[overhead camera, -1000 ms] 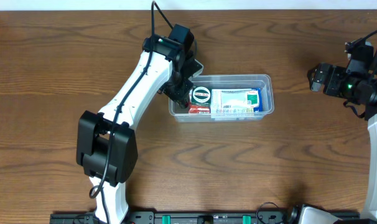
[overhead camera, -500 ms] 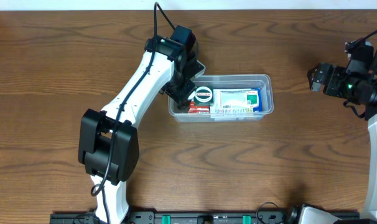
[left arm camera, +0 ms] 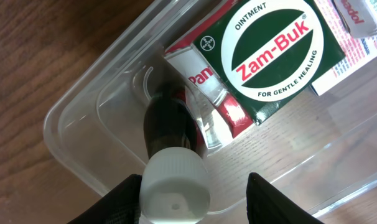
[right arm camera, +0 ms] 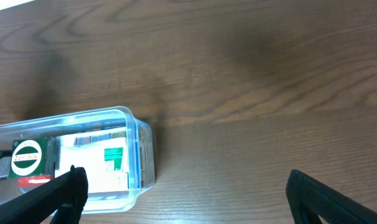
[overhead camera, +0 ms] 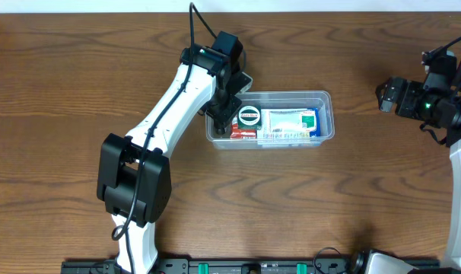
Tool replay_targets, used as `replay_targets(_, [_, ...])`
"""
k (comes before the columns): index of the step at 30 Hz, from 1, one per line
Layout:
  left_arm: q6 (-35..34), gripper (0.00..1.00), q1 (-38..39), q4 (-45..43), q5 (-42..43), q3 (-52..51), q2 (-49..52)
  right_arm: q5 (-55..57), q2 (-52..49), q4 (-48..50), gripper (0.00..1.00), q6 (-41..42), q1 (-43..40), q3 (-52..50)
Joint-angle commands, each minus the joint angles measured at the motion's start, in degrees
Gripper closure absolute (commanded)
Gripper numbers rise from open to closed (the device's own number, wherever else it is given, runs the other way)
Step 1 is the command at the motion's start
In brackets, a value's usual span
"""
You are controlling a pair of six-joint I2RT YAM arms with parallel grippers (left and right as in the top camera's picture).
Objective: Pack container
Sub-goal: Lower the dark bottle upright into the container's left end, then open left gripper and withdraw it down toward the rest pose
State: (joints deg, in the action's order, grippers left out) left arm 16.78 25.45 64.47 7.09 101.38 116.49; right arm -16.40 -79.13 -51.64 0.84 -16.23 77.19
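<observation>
The clear plastic container (overhead camera: 329, 116) sits at mid-table. It holds a green Zam-Buk box (overhead camera: 248, 116), a red-and-white carton (overhead camera: 244, 133) and a white-and-green box (overhead camera: 291, 122). My left gripper (overhead camera: 225, 113) hangs over the container's left end. In the left wrist view its fingers (left arm camera: 195, 202) are open. A dark bottle with a white cap (left arm camera: 175, 186) stands between them inside the container (left arm camera: 83, 118), with a gap to the right finger. The Zam-Buk box (left arm camera: 275, 50) lies just beyond the bottle. My right gripper (overhead camera: 386, 97) is open and empty, far to the right.
The right wrist view shows the container (right arm camera: 139, 155) at lower left and my open fingers (right arm camera: 185, 186) over bare wood. The wooden table (overhead camera: 78, 61) surrounds the container on all sides. The left arm's white links (overhead camera: 166, 106) stretch from the front edge to the container.
My left gripper has stayed almost in place over the container's left end. The right arm has not moved.
</observation>
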Motion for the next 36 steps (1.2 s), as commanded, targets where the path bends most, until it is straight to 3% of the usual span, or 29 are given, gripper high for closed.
replay_targets(1, [-4.35,0.46,0.13,0.9,0.0,0.68,-0.22,0.11,0.04,-0.09,0.01,0.37,-0.31,0.76])
replay_targets(9, [-13.0,0.33,-0.46,7.58,-0.26,9.35,-6.99,0.11,0.04,-0.07,0.01,0.37,-0.31,0.76])
replay_targets(14, [-14.56,0.02,-1.31,8.22,-0.24,10.4,-15.72,0.11,0.04,-0.09,0.01,0.37,-0.31,0.76])
replay_targets(18, [-16.2,0.02,-0.98,11.17,-0.2,10.4,-21.66,0.11,0.04,-0.09,0.01,0.37,-0.31,0.76])
replay_targets(25, [-27.06,0.02,0.55,17.03,-0.17,10.4,-27.93,0.11,0.04,-0.09,0.01,0.37,-0.31,0.76])
replay_targets(36, [-27.39,0.02,0.72,21.51,-0.24,9.62,-28.72,0.11,0.04,-0.07,0.01,0.37,-0.31,0.76])
